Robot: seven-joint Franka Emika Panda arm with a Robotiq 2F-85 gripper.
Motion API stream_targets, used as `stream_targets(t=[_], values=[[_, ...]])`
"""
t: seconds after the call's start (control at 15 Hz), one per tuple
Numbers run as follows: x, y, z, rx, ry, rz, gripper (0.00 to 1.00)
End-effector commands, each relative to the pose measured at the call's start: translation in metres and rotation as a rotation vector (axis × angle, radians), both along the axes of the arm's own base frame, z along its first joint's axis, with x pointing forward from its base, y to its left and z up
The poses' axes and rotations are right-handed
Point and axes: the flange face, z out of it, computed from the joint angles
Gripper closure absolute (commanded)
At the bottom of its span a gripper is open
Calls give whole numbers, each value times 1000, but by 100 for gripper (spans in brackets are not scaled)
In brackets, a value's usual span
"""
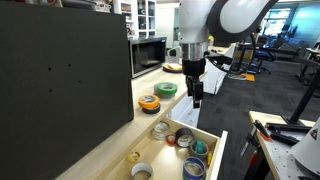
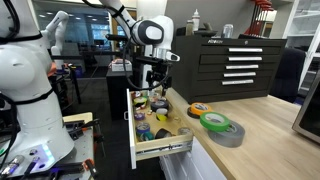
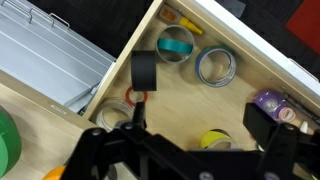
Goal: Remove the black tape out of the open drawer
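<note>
The open drawer has a light wood floor and shows in both exterior views. In the wrist view the black tape looks like a dark block, seemingly standing on edge near the drawer's left wall, beside a small red roll. My gripper is open and empty, well above the drawer floor, with the black tape beyond its left finger. It hangs over the drawer in both exterior views.
The drawer also holds a teal roll, a grey-blue roll, a purple roll and a yellow-black roll. A green roll and a yellow-orange roll lie on the counter. A tool chest stands behind.
</note>
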Motion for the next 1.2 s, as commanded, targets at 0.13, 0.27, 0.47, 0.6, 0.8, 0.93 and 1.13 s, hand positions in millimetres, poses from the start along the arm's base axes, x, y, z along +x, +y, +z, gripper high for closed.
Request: stream_targets(t=[0.13, 0.27, 0.47, 0.6, 0.8, 0.93, 1.13], values=[[0, 0, -1, 0, 4, 2, 0], [1, 0, -1, 0, 3, 3, 0], [1, 0, -5, 0, -5, 4, 0], [9, 2, -16, 14, -20, 18, 0], [12, 2, -33, 22, -19, 33, 0], [15, 1, -46, 20, -16, 42, 0], [22, -6, -69, 37, -3, 69, 0]])
